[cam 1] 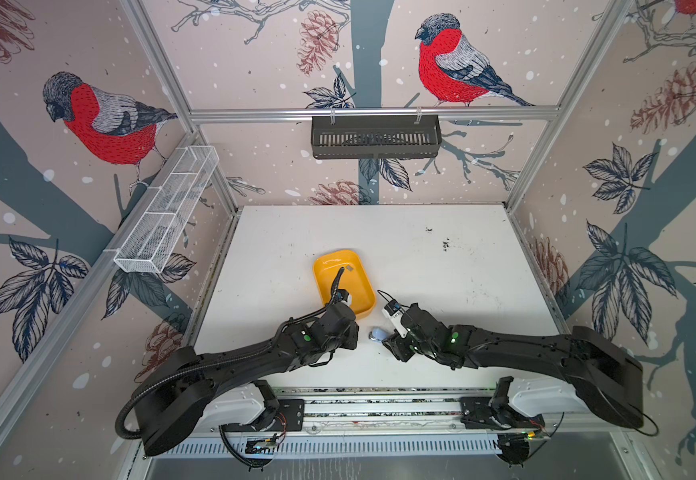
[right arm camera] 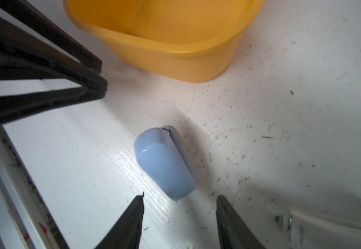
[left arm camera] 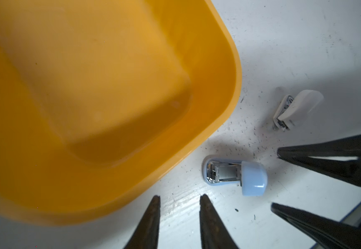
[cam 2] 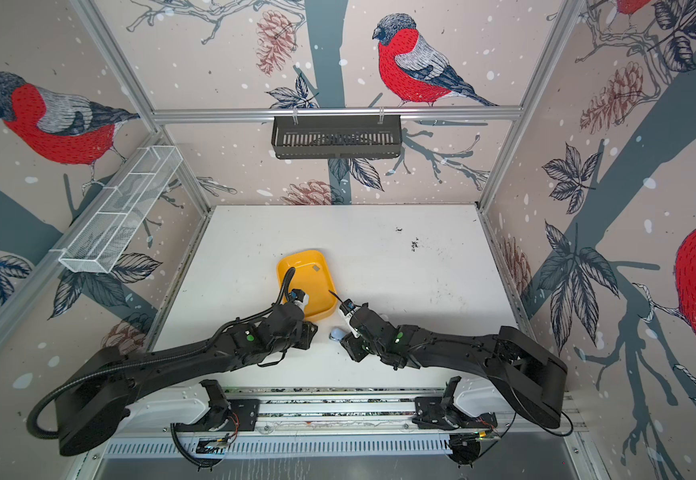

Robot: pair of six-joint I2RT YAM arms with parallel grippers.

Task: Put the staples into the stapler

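A small pale-blue stapler [left arm camera: 235,175] lies on the white table [cam 1: 441,291] just in front of the yellow tray [cam 1: 325,286], its chrome metal part showing in the left wrist view. In both top views it sits between the two arm ends [cam 1: 378,334] [cam 2: 336,333]. One tiny flat grey strip of staples [cam 1: 349,269] [cam 2: 316,268] rests inside the tray, toward its far end. My left gripper [left arm camera: 180,197] is open over bare table beside the tray's rim. My right gripper [right arm camera: 181,196] is open too, and the blue stapler [right arm camera: 164,163] lies just ahead of its fingertips, untouched.
A second, white stapler [left arm camera: 293,110] lies on the table near the right gripper [right arm camera: 317,228]. Dark specks are scattered around both staplers. A black basket [cam 1: 375,137] hangs on the back wall and a white wire basket [cam 1: 167,208] on the left wall.
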